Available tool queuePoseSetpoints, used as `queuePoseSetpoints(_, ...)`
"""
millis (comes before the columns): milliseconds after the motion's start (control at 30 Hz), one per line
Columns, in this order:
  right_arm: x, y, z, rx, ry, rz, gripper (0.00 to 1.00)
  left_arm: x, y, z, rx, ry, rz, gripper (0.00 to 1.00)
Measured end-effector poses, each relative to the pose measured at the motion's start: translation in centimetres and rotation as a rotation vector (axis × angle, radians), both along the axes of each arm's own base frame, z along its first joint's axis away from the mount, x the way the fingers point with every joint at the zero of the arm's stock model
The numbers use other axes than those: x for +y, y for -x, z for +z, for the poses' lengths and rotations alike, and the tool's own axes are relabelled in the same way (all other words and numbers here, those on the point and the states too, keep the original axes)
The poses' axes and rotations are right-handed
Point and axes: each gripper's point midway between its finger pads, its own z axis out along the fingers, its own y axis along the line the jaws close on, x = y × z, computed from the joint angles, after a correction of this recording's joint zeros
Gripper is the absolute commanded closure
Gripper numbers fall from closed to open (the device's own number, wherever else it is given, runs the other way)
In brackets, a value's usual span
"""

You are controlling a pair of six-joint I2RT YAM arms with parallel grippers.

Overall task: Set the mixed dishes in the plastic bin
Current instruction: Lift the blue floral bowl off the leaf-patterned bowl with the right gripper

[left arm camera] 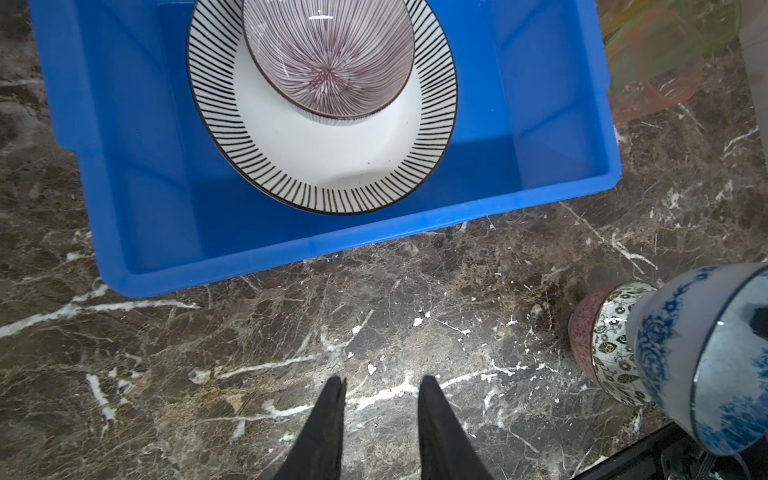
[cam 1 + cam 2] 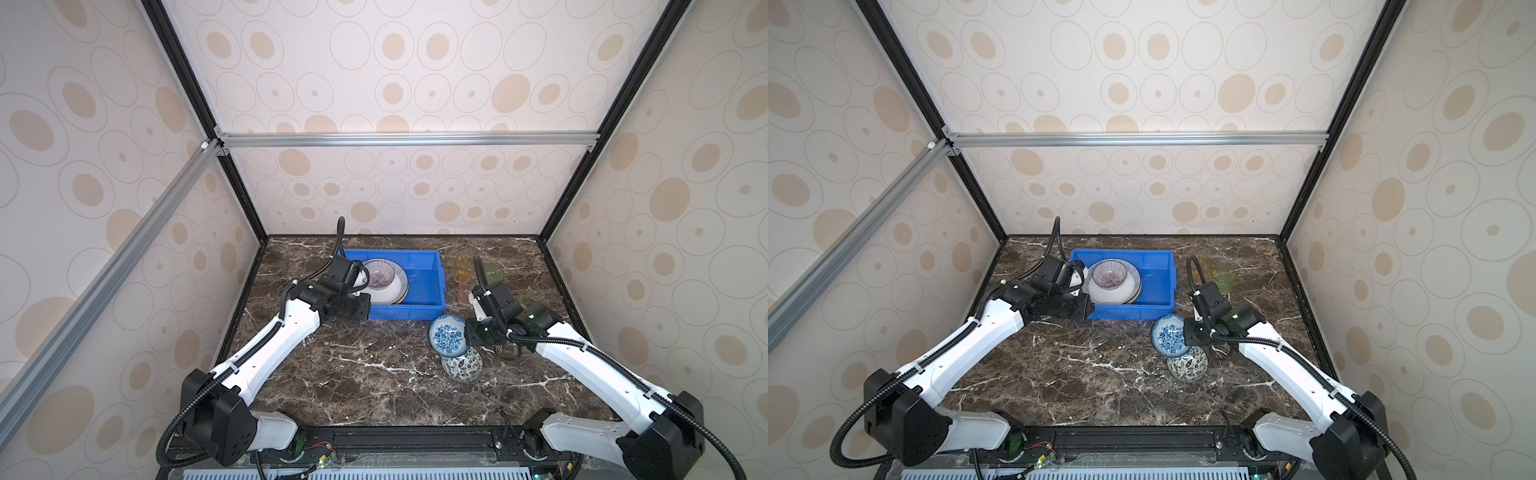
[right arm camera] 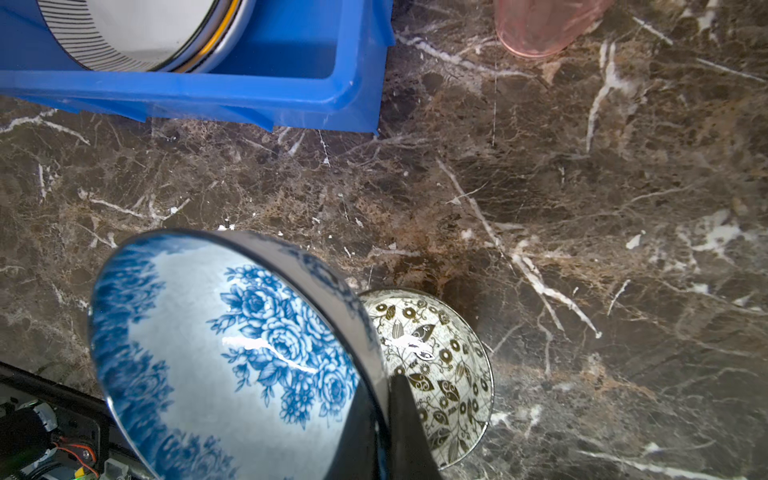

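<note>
Blue plastic bin [image 2: 407, 311] already holds the striped plate [image 1: 332, 166], with the purple-rayed bowl [image 1: 328, 54] sitting on it. The right hand [image 3: 384, 399] pinches the rim of the blue floral bowl [image 3: 232, 353], tilted in the air above a leaf-patterned bowl [image 3: 449, 374] on the surface [image 1: 374, 311], short of the bin. The left hand [image 1: 380, 386] hangs empty, jaws narrowly apart. The yellow tumbler [image 2: 463, 266], green tumbler [image 2: 494, 272] and pink tumbler [image 2: 464, 293] stand beside the bin, so roughly half the job remains.
</note>
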Motion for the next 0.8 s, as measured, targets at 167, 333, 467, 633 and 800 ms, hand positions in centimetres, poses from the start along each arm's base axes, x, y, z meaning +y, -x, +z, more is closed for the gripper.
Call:
queuePoseSetpoints(167,1.1,-1.0,0.7,-0.008,-0.024,0.014,1.0,0.1,-0.1,0.1,-0.003,-0.002,0.003,0.69)
queuePoseSetpoints(333,2.2,-2.1,1.3,-0.012,-0.043,0.03,1.0,0.5,-0.4,0.1,-0.003,-0.001,0.018,0.69)
queuePoseSetpoints(467,2.9,-2.8,1.6,-0.014,-0.054,0.042,1.0,1.2,-0.7,0.2,-0.004,0.003,0.039,0.69)
queuePoseSetpoints(633,4.0,-4.0,1.9,-0.015,-0.066,0.051,1.0,2.6,-1.0,0.3,-0.014,0.008,0.073,0.69)
queuePoseSetpoints(800,5.6,-5.2,2.3,-0.022,-0.081,0.071,1.0,3.6,-1.0,-0.1,-0.01,0.002,0.085,0.69)
